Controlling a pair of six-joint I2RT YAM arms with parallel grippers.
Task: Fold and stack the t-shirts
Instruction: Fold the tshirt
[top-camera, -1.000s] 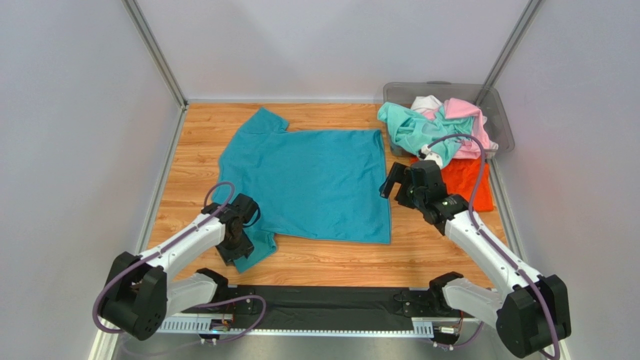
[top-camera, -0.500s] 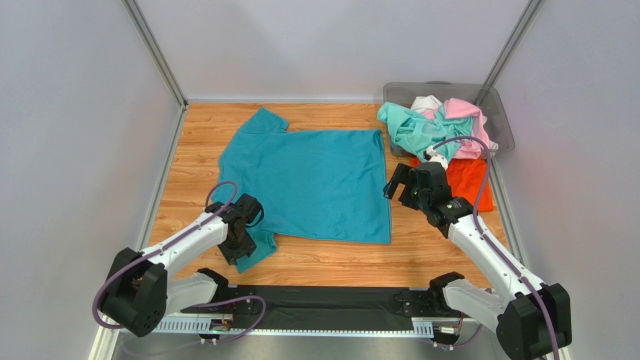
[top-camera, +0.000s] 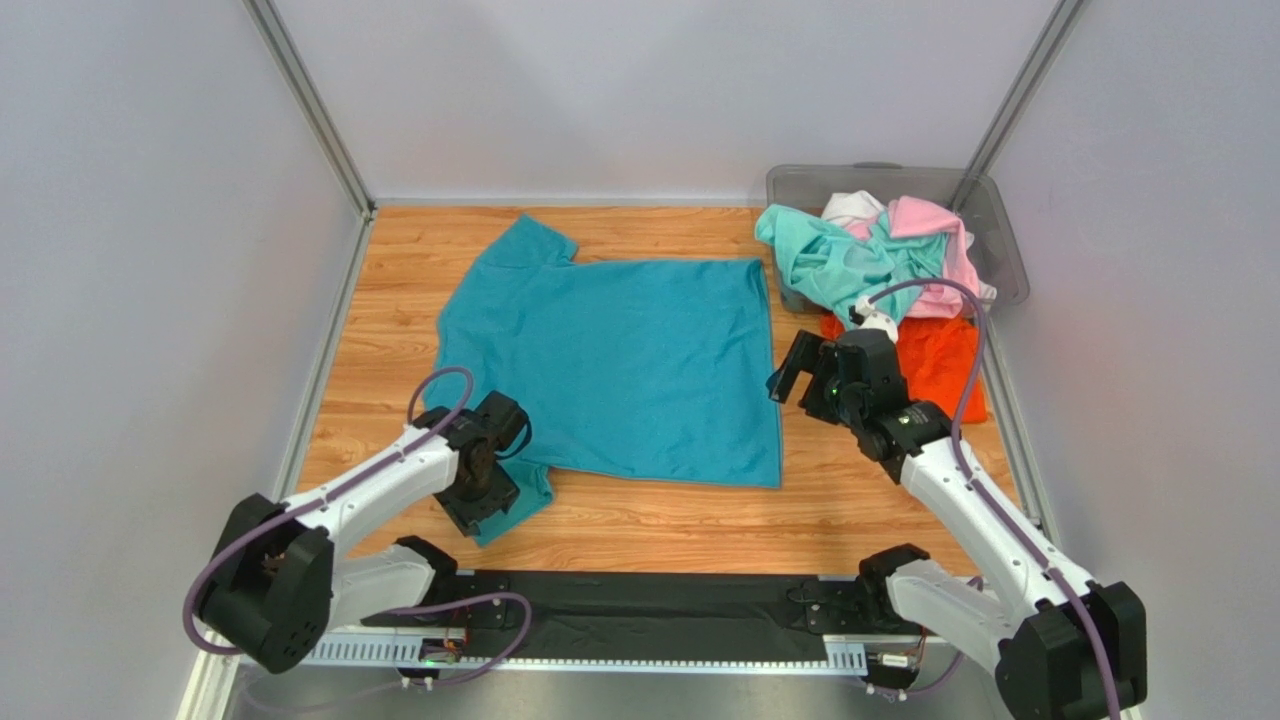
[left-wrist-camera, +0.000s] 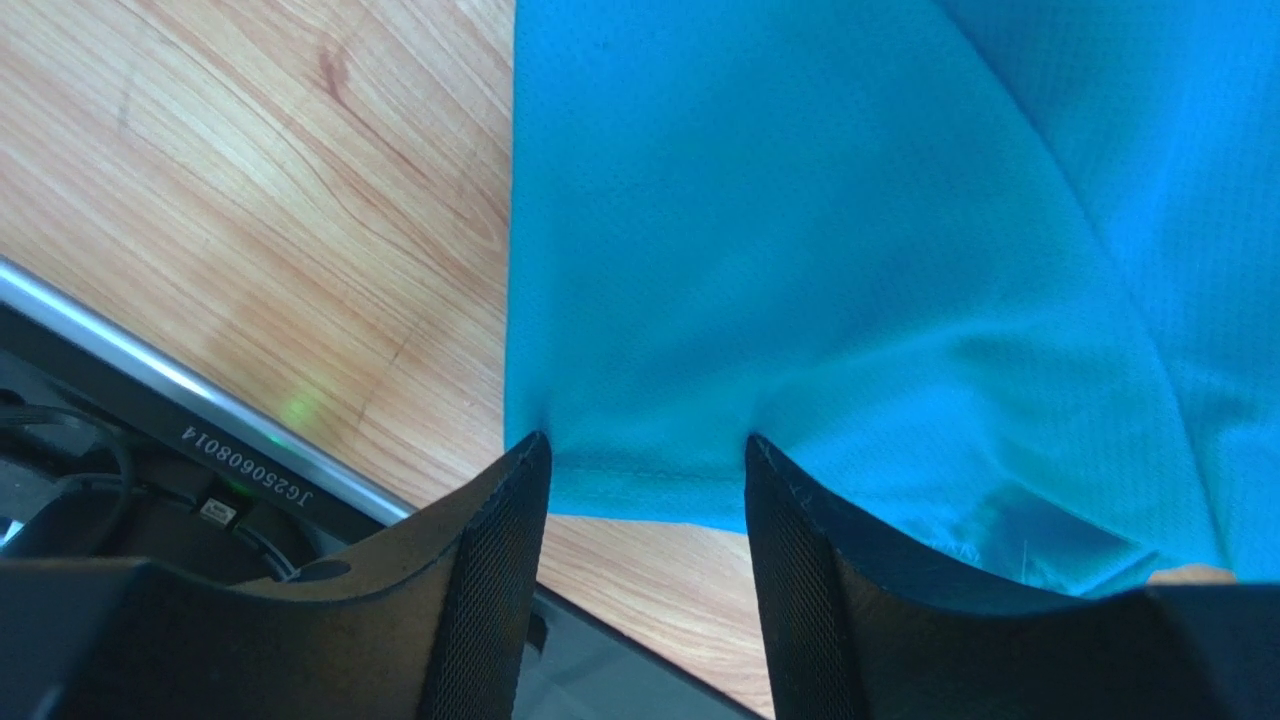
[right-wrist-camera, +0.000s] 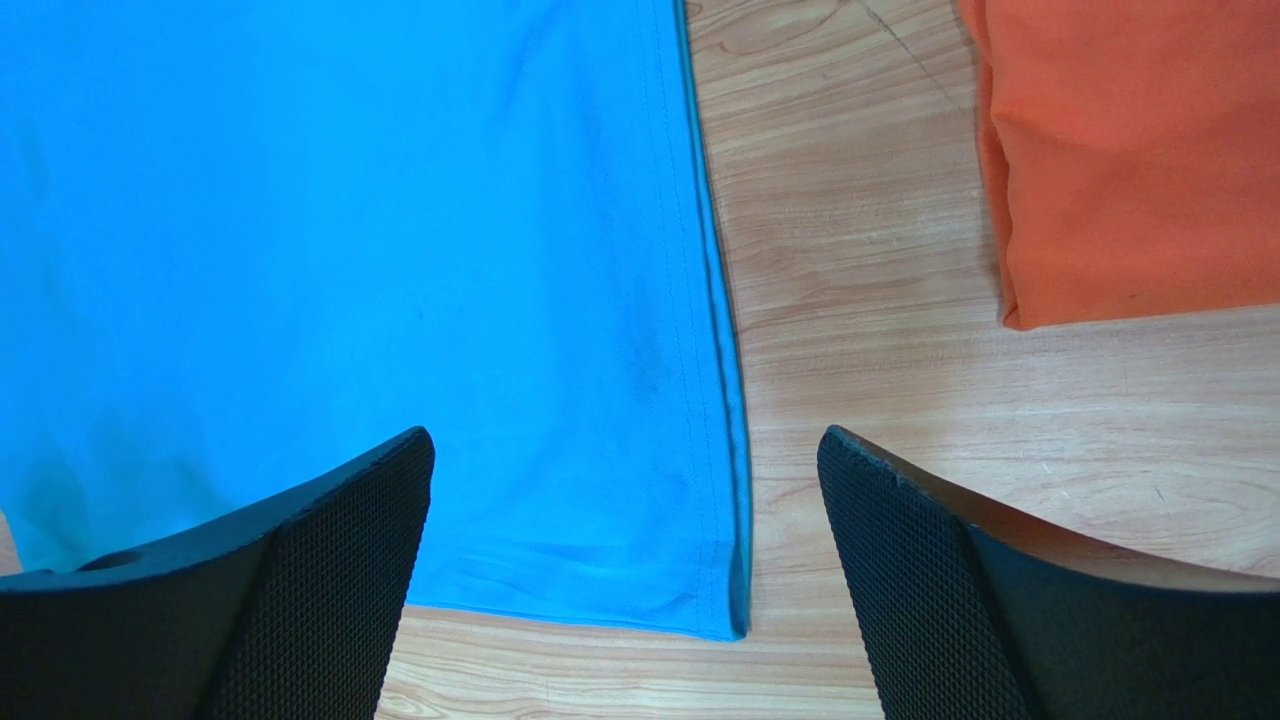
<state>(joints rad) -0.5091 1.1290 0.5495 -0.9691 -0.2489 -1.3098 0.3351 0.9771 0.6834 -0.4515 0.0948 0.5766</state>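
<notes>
A teal-blue t-shirt (top-camera: 631, 360) lies spread flat on the wooden table (top-camera: 391, 315). My left gripper (top-camera: 478, 507) is down at its near-left sleeve. In the left wrist view the left gripper (left-wrist-camera: 646, 447) has its jaws apart, and both tips touch the sleeve's hem (left-wrist-camera: 646, 480). My right gripper (top-camera: 792, 368) hovers wide open over the shirt's right hem edge (right-wrist-camera: 721, 600), holding nothing. An orange t-shirt (top-camera: 939, 368) lies folded just to its right. Mint-green (top-camera: 827, 258), pink (top-camera: 932, 240) and white (top-camera: 854, 204) t-shirts are heaped at the back right.
A grey translucent bin (top-camera: 1004, 240) stands in the back right corner under the heap. A black and metal rail (top-camera: 646, 615) runs along the table's near edge, close behind the left fingers (left-wrist-camera: 496, 600). Grey walls close in the left, back and right sides.
The left gripper's jaws have spread a little on the sleeve. The right arm has drifted slightly to the right, still open.
</notes>
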